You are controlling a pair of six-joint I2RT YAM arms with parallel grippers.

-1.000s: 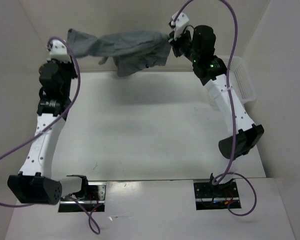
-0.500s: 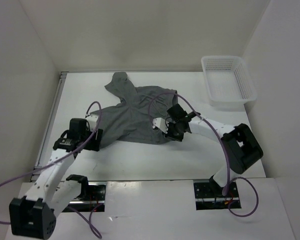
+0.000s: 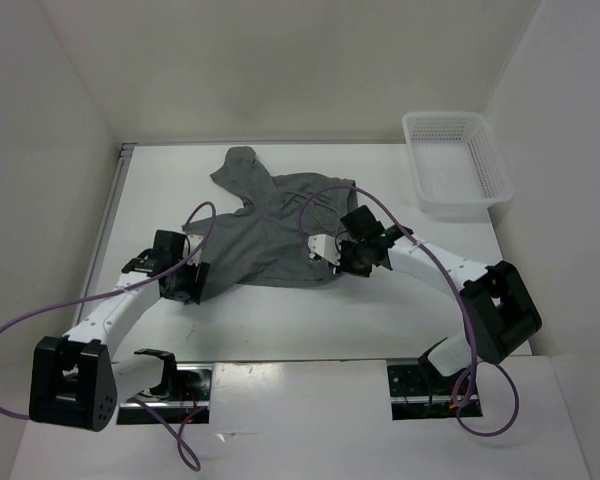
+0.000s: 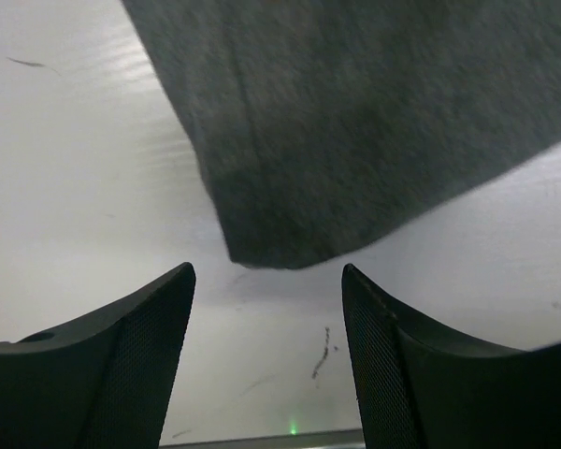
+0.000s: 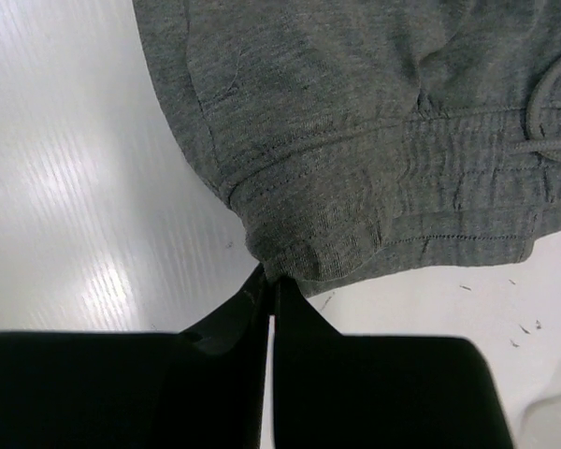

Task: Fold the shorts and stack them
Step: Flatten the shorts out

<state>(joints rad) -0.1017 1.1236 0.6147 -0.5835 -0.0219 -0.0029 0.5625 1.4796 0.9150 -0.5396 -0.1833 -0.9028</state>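
The grey shorts lie spread on the white table, with one narrow end reaching toward the back wall. My left gripper is low at their near-left corner. In the left wrist view it is open, with nothing between its fingers. The rounded grey corner of the shorts lies just ahead of the tips. My right gripper is at the near-right corner. In the right wrist view it is shut, pinching the stitched waistband edge of the shorts.
A white mesh basket stands at the back right of the table. White walls enclose the table on the left, back and right. Purple cables loop from both arms above the cloth.
A second ago both grippers held the shorts stretched in the air at the back. The shorts now lie on the table, and the left gripper has opened and let go of its corner.
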